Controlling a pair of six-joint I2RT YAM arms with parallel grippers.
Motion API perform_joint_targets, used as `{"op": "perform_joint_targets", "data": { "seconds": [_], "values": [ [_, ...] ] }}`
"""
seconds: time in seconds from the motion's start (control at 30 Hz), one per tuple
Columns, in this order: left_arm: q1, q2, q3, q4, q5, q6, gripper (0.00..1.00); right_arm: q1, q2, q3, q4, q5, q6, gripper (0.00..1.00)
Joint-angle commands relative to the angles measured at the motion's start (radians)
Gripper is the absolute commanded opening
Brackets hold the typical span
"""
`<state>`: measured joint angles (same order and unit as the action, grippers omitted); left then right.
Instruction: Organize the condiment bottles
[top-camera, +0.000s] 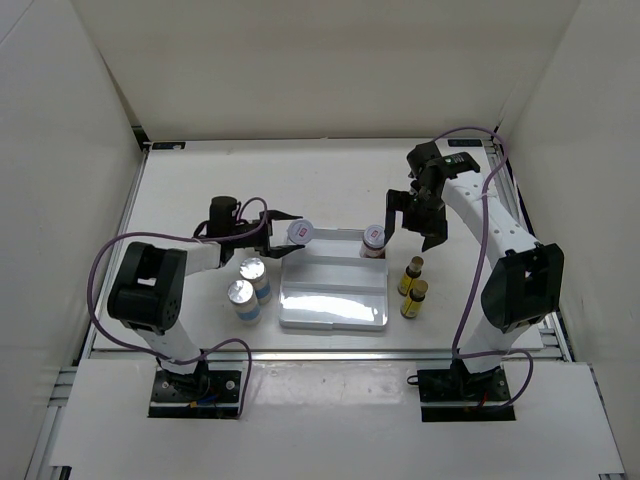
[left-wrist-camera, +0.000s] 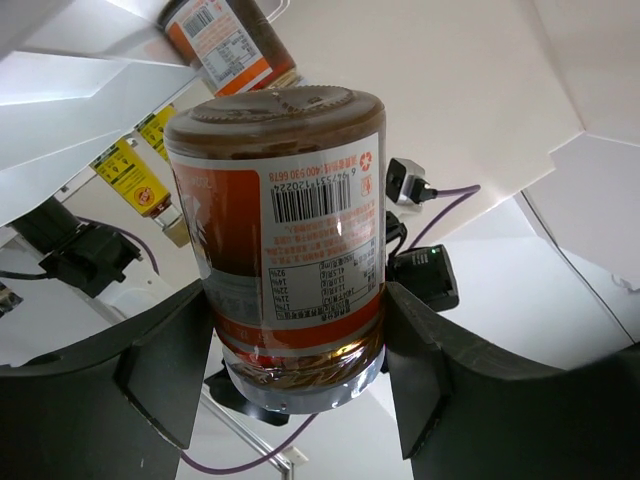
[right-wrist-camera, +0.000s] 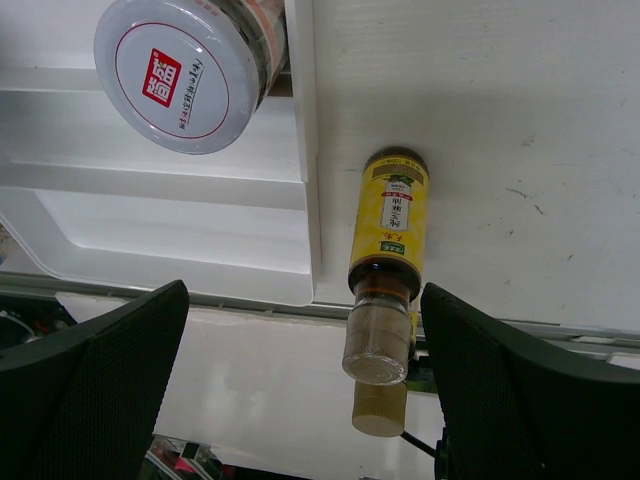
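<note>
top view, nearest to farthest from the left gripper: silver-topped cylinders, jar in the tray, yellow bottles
1. silver-topped cylinders, close beside the left gripper holding the second jar
2. jar in the tray, far right corner
3. yellow bottles, right of the tray

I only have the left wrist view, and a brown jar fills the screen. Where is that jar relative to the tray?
Observer: The left pincer holds the jar at the white tray's far left corner.
Operator: Where are the silver-topped ones?
Observer: Both silver-topped cylinders stand upright just left of the tray.
Operator: And the right pincer?
Observer: The right pincer is open and empty, hovering by the tray's far right corner.
</note>
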<state>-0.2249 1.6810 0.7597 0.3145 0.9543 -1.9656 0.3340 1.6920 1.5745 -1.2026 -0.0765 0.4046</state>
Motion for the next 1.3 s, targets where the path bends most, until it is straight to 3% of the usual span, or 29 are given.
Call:
{"op": "perform_joint_targets", "data": {
  "seconds": [0.0, 0.43, 0.57, 0.67, 0.97, 1.27],
  "values": [
    [0.018, 0.002, 0.033, 0.071, 0.106, -0.368, 0.15, -0.004, -0.002, 0.030, -0.009, 0.018, 0.005, 1.00],
    [0.048, 0.074, 0.023, 0.071, 0.146, -0.335, 0.37, -0.004, 0.026, 0.058, -0.018, 0.027, 0.005, 1.00],
    [0.058, 0.098, 0.056, 0.071, 0.164, -0.314, 0.69, -0.004, 0.035, 0.067, -0.018, 0.027, 0.005, 1.00],
    [0.058, 0.134, 0.070, 0.071, 0.187, -0.291, 0.76, -0.004, 0.035, 0.076, -0.018, 0.027, 0.005, 1.00],
    [0.076, 0.164, 0.088, 0.071, 0.218, -0.263, 0.87, -0.004, 0.035, 0.085, -0.028, 0.037, 0.005, 1.00],
    [0.104, 0.197, 0.186, 0.071, 0.245, -0.263, 0.89, -0.004, 0.035, 0.094, -0.028, 0.046, 0.005, 1.00]
  ]
}}
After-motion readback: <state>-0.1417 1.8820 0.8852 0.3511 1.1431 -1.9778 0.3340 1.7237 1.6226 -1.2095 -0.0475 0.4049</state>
